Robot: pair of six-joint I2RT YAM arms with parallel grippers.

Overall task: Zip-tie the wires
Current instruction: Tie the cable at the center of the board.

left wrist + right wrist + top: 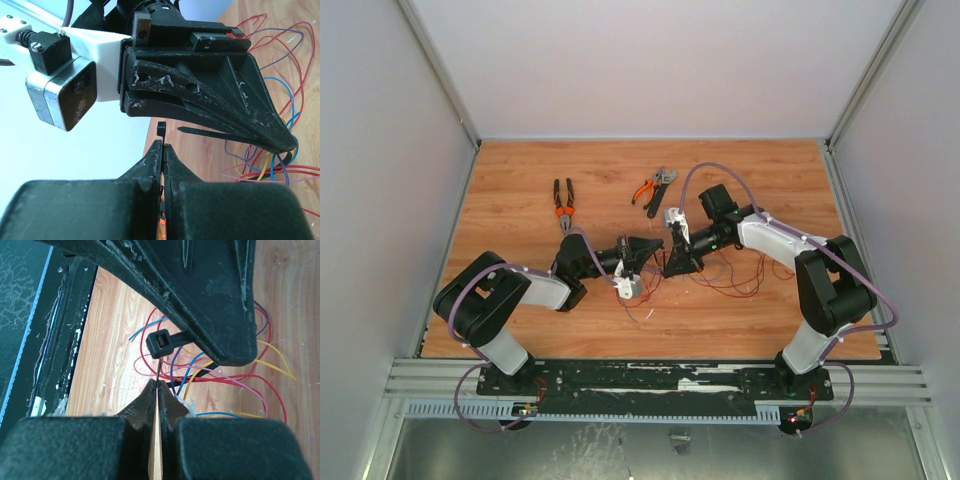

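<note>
Zip tie [161, 129]: centre of overhead frame, held between both grippers. Left gripper [161, 150] is clamped on it just below the head. Right gripper [157, 388] is clamped on its strip. Wires [730, 272] lie loose on table [520, 180], right of centre.

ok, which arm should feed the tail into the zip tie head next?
Right, likely. The right gripper is shut on the zip tie tail, free tip aimed at the head; the left gripper pinches just under the head, steadying it.
</note>
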